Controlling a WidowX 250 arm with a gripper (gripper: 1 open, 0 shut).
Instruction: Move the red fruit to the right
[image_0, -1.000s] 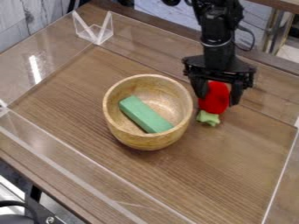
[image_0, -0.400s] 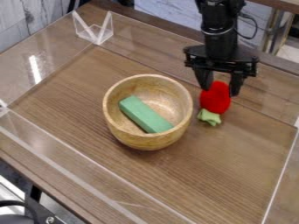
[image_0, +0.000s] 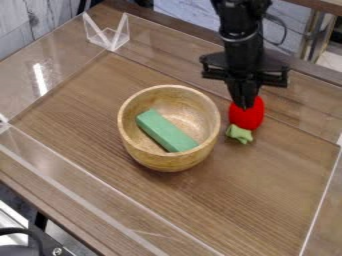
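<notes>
Apparently between steps: gripper (image_0: 242, 99) with jaws drawn together just above the red fruit (image_0: 246, 113) (resting on the table (image_0: 201, 205) right of the wooden bowl (image_0: 171, 128), seemingly ungrasped), so probably reopen, descend, regrasp.

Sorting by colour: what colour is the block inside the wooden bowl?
Green; the block shows clearly in the camera view.

Black gripper (image_0: 245, 97) above the bright red fruit (image_0: 246, 113), whose leafy part is green. Light tan wooden bowl (image_0: 171, 150) with faint grain, holding a flat green block (image_0: 166, 130). Brown surface (image_0: 134, 210) with dark wood-grain streaks, bordered by clear transparent walls (image_0: 34, 85).
</notes>
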